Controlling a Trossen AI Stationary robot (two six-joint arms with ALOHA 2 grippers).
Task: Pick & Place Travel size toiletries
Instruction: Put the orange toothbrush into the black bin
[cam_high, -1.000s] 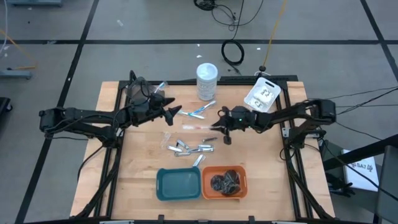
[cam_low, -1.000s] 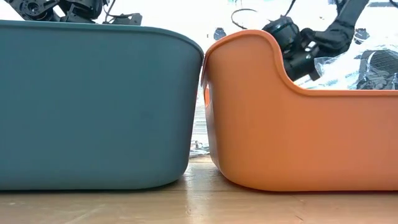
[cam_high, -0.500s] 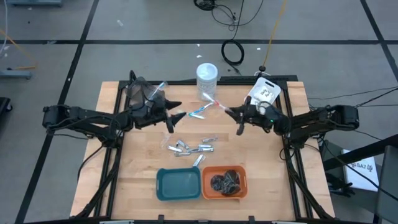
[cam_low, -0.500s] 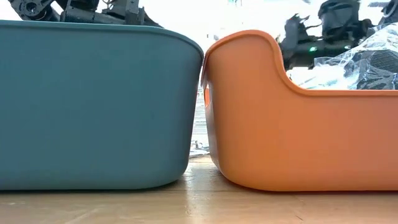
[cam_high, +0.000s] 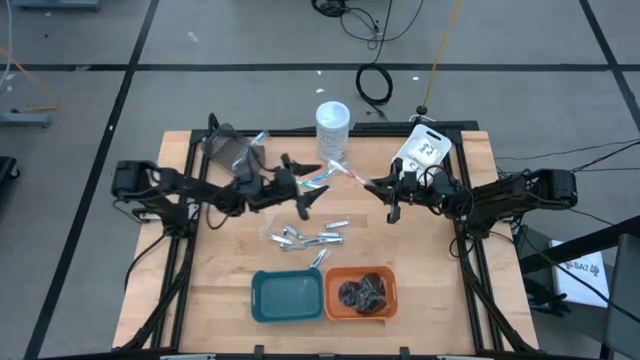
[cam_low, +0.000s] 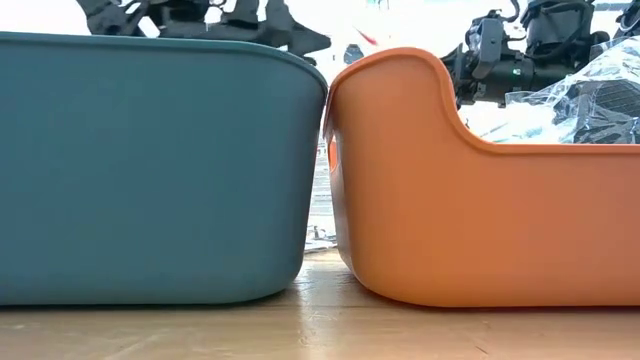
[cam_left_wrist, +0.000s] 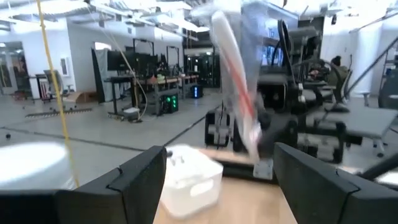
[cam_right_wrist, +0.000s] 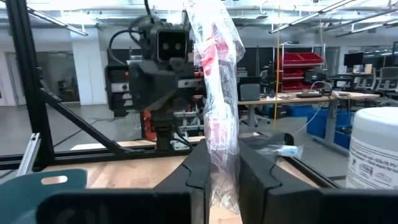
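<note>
1. Wooden table (cam_high: 230, 260) stands on a grey floor, with a teal tray (cam_high: 287, 296) and an orange tray (cam_high: 361, 292) side by side at its near edge.
2. Right gripper (cam_high: 381, 190) is clamped on a clear wrapped piece (cam_right_wrist: 214, 106) with red inside, raised above the table near the jar (cam_high: 333, 128).
3. Left gripper (cam_high: 308, 187) hangs spread and empty, facing the right one.
4. Silver tubes (cam_high: 305, 238) lie mid-table; dark bundles (cam_high: 363, 292) fill the orange tray.
</note>
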